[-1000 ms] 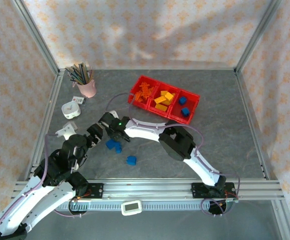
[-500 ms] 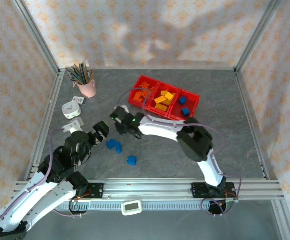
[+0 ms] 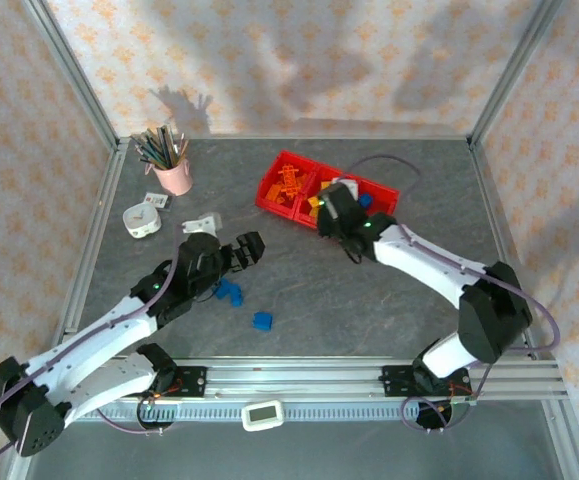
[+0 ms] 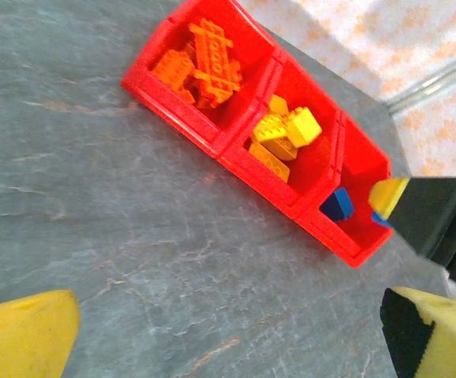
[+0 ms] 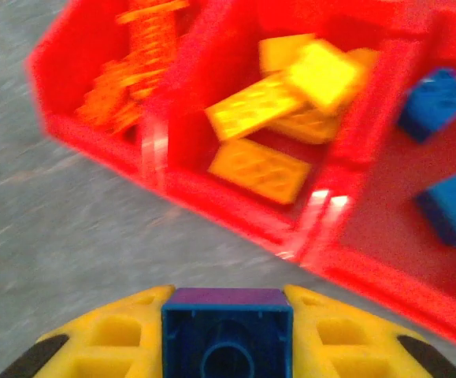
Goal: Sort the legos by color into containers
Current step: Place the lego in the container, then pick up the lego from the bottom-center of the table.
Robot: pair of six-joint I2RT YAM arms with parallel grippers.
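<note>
At the red bins (image 5: 235, 214), the right hand (image 5: 228, 346) has arrived clamped on a blue brick (image 5: 228, 315).

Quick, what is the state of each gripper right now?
Left gripper: open, holding nothing.
Right gripper: closed on a blue lego.

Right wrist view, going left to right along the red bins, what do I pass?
orange legos → yellow legos → blue legos, each colour in its own bin.
</note>
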